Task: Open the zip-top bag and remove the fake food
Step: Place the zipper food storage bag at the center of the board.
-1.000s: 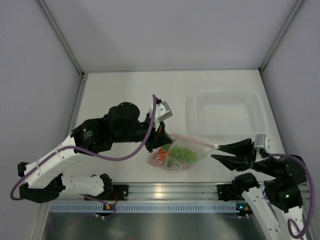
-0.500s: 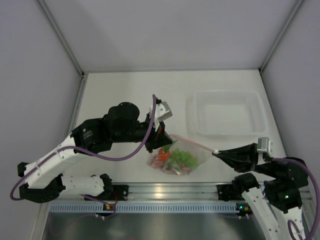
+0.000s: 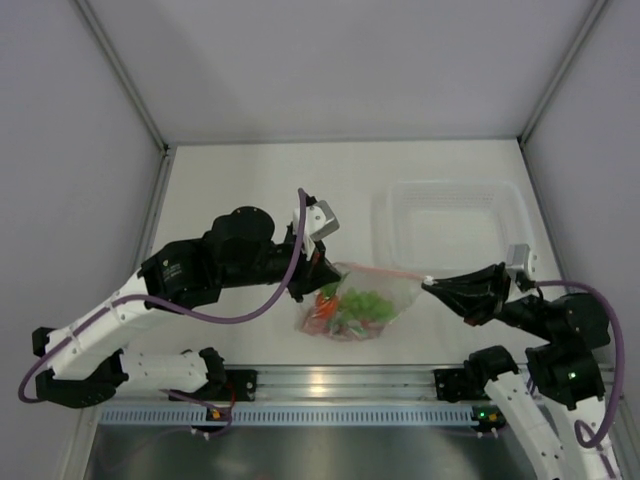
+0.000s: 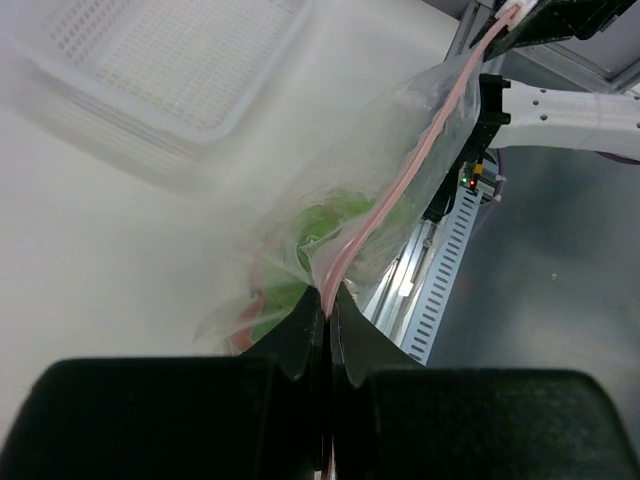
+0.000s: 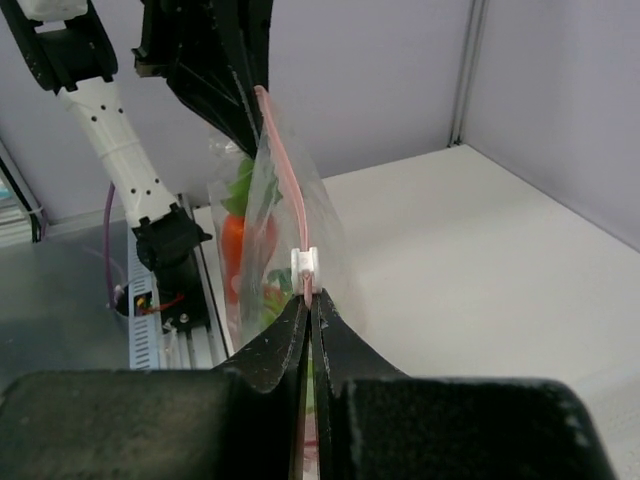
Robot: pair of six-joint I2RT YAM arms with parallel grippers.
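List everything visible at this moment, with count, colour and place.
zip-top bag: one, clear with a pink zip strip, near middle of the table, stretched between both tools
fake food: several pieces, exact count unclear, green and red-orange, inside the bag
zip slider: one, white, on the strip right at the right tool's tips
tub: one, clear, rectangular, far right of the table, apart from the bag
table: one, white, under everything
rail: one, silver, along the table's near edge
left tool: one, black, shut on the strip's left end
right tool: one, black, shut on the strip at the slider end
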